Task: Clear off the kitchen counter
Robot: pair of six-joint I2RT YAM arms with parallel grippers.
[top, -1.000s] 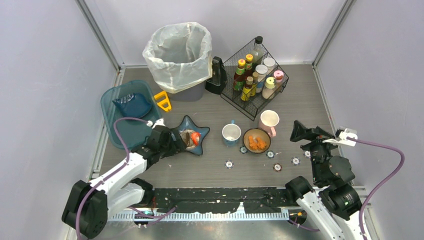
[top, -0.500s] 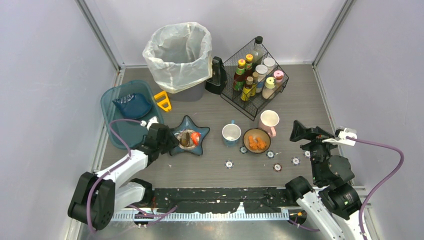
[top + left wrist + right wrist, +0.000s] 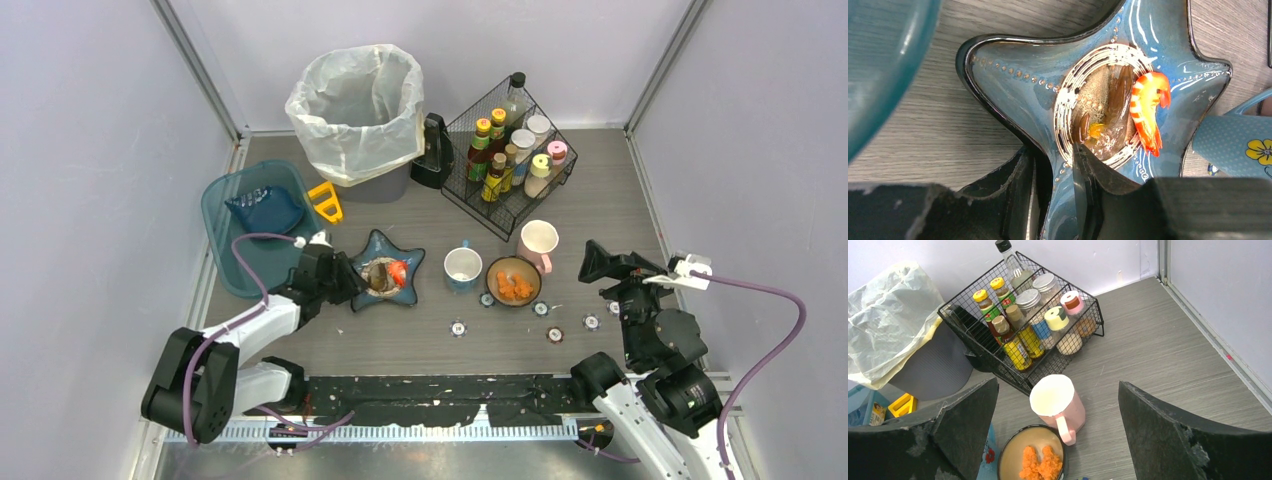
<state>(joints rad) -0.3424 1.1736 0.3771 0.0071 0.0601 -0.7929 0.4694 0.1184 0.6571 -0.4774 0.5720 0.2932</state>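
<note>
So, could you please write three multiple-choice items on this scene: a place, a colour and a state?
1. Where does the pale pink ceramic mug stand? A. in the teal tub; B. beside the brown bowl of orange food; C. inside the wire rack.
2. What colour is the shrimp on the blue star-shaped ceramic dish? A. green; B. purple; C. orange.
3. How is the right end effector? A. open, empty; B. shut on the mug; C. shut on a bottle.
Answers: B, it stands next to that bowl; C, its body is orange; A, its fingers are spread, gripping nothing.
</note>
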